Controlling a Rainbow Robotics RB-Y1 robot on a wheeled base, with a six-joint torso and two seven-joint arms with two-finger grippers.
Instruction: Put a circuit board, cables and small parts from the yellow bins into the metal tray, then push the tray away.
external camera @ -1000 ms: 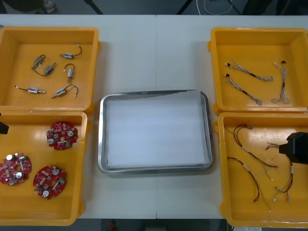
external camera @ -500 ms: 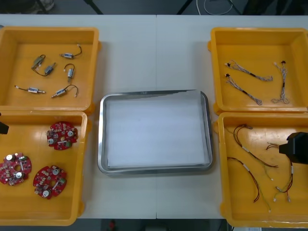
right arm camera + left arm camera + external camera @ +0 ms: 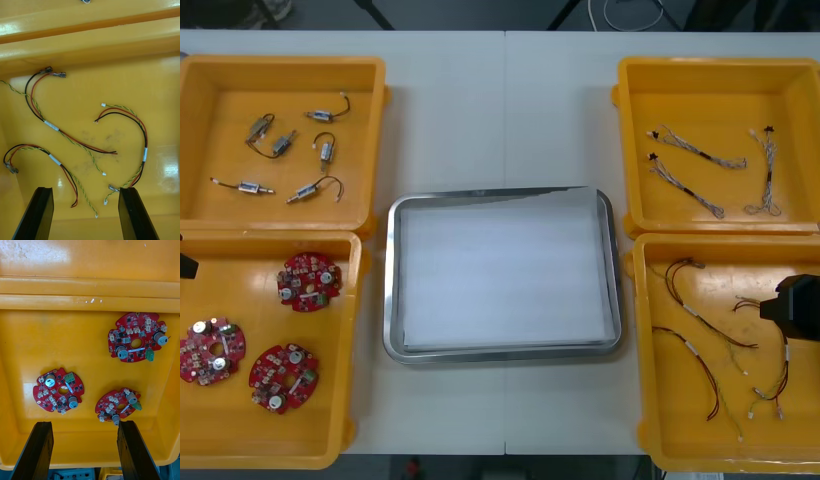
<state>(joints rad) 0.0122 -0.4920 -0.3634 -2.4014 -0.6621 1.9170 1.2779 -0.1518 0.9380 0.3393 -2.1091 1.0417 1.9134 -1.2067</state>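
1. Four yellow plastic bins sit in pairs at the sides of a light table (image 3: 500, 100). Stock is sorted by kind, so each arm has supply on its own side.
2. Far-L bin (image 3: 220, 90): small metal parts (image 3: 280, 143) w/ short wire tails, scattered and mostly apart.
3. Near-L bin (image 3: 240, 420): three round red circuit boards (image 3: 309, 281), flat on the bin floor and well apart. That probably leaves room for a finger either side of each.
4. Far-R bin (image 3: 700, 90): thin pale twisted cables (image 3: 690, 190). Near-R bin (image 3: 680, 400): red, yellow & black cable bundles (image 3: 56, 127), loose on the floor.
5. Shiny rectangular metal tray (image 3: 391, 290), white inside, lies between the bin pairs at table ctr, within reach of both arms. It holds nothing, so no item is delivered yet.
6. Left gripper (image 3: 84, 423) hovers over near-L bin, fingers apart w/ nothing between. Two boards lie just beyond the fingertips.
7. Right gripper (image 3: 85, 189) hovers over near-R bin, fingers likewise apart and bare. Cable ends lie just beyond and between them.
8. Judgement: task at its start. Both grippers are spread and aimed at bin floors, as for a first pick. Thin cables may slip or drag neighbours along.
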